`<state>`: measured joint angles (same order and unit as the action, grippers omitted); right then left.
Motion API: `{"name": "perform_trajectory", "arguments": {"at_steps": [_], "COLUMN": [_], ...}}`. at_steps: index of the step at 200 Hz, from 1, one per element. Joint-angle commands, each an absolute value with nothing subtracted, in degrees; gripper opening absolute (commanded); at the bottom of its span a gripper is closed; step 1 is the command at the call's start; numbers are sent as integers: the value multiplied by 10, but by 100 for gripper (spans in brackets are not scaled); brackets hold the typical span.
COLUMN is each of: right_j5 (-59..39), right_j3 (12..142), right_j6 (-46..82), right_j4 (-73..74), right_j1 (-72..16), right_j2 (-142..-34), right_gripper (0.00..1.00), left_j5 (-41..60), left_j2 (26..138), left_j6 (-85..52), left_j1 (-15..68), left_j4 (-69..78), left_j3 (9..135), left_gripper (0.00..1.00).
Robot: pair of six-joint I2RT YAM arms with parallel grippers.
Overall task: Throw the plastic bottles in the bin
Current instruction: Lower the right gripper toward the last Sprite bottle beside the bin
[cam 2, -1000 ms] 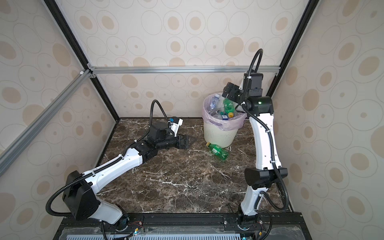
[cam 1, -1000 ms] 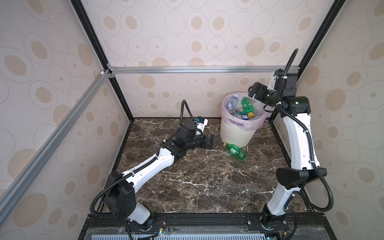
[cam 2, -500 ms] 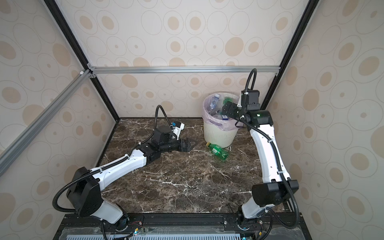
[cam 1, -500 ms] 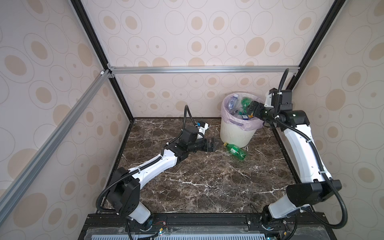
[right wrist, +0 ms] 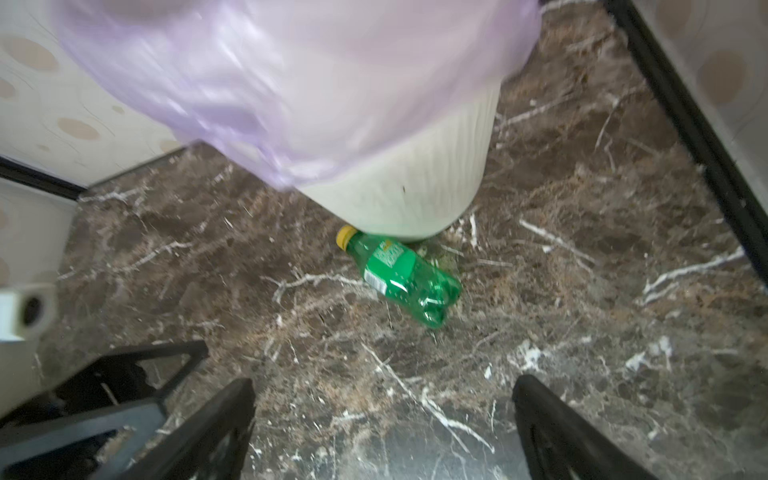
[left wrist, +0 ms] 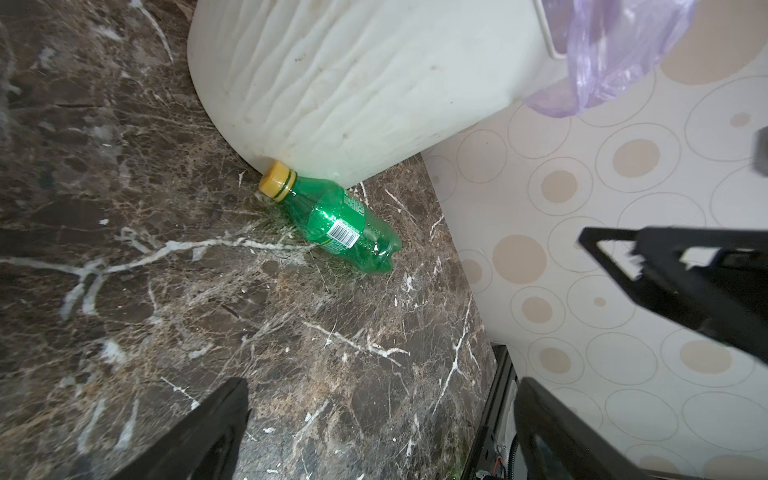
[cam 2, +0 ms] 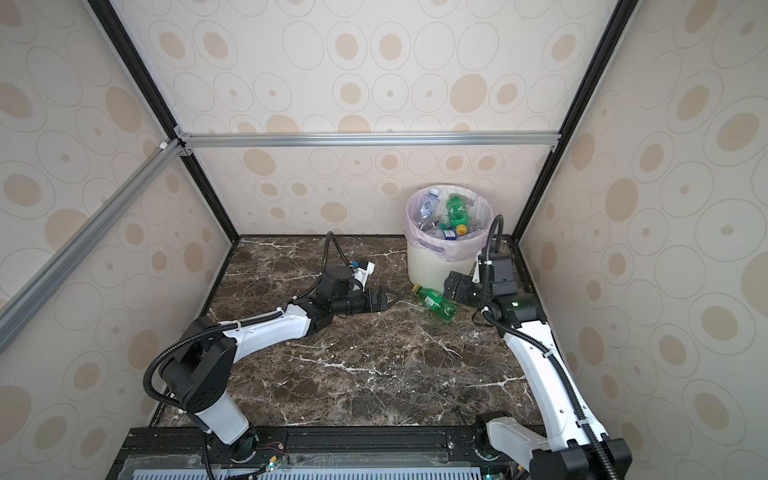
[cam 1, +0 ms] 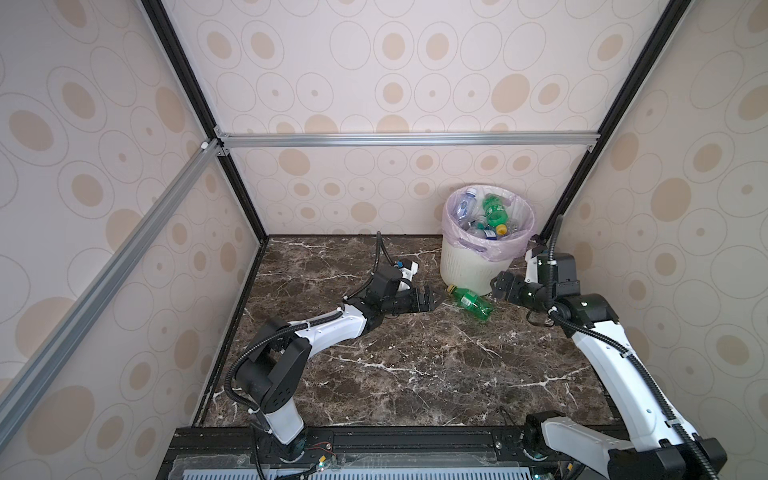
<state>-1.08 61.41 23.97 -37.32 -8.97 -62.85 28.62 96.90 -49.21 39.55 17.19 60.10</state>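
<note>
Down on the marble floor (cam 1: 415,365) you've got both grippers low and spread wide, nothing in either: left gripper (cam 1: 433,300) on one side, right gripper (cam 1: 498,286) on the other. Lying between them is the green bottle (cam 1: 469,302), the only one I can see outside the bin (cam 1: 469,266). It's on its side, with the yellow cap against the bin's foot on your left arm's side and the base toward your right arm. Its long axis runs roughly fingertip to fingertip, so I'd come at it crosswise. Both arms look about equally near. Behind that, the other bottles (cam 1: 486,216) sit piled in the bin
</note>
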Motion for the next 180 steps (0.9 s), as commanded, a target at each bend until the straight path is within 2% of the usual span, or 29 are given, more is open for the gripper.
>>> {"name": "perform_trajectory", "arguments": {"at_steps": [1,23,84,180], "right_j5": [10,41,45,67], "right_j3": [553,508,456,481], "right_j6": [244,243,237,228], "right_j4": [-309,-257,-119,-63], "right_j1": [-106,-125,-132,-132], "right_j2": [-620,-653,-734,-854], "right_gripper": [100,100,100,100], "left_j5": [300,304,297,298], "left_j2": [974,975,954,956], "left_j6": [-523,-531,-519,-519], "left_j1": [402,402,402,402], "left_j4": [224,235,220,225], "left_j3": [592,579,557,550], "left_gripper": [99,99,99,99]}}
